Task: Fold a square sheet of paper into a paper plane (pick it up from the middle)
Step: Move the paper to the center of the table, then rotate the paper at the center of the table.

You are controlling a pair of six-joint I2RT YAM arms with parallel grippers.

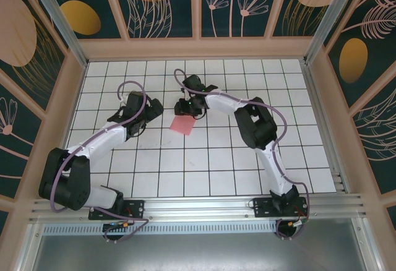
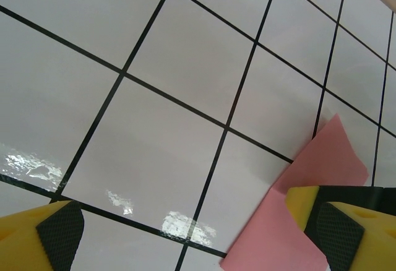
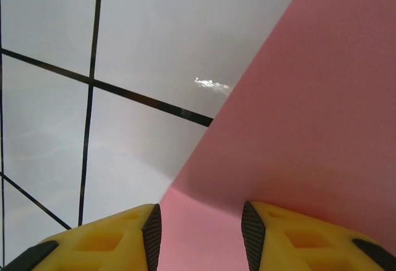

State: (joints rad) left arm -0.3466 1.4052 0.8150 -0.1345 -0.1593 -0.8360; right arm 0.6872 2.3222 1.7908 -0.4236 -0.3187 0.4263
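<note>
The square sheet of paper [image 1: 183,125] is pink-red and lies on the white gridded board [image 1: 216,159] between the two grippers. In the left wrist view the sheet [image 2: 272,234] has one flap bent up along a crease. My left gripper [image 1: 153,111] hovers just left of it, and its jaws [image 2: 185,231] stand wide open with bare board between them; the right finger [image 2: 346,231] overlaps the sheet's edge. My right gripper [image 1: 184,109] is at the sheet's far edge. Its jaws [image 3: 199,234] stand partly apart, with the pink sheet [image 3: 309,98] in the gap, creased just ahead of the pads.
Black grid lines cross the board. Wooden rails and patterned walls [image 1: 198,5] box it in at the back and sides. An aluminium rail [image 1: 204,209] with both arm bases runs along the near edge.
</note>
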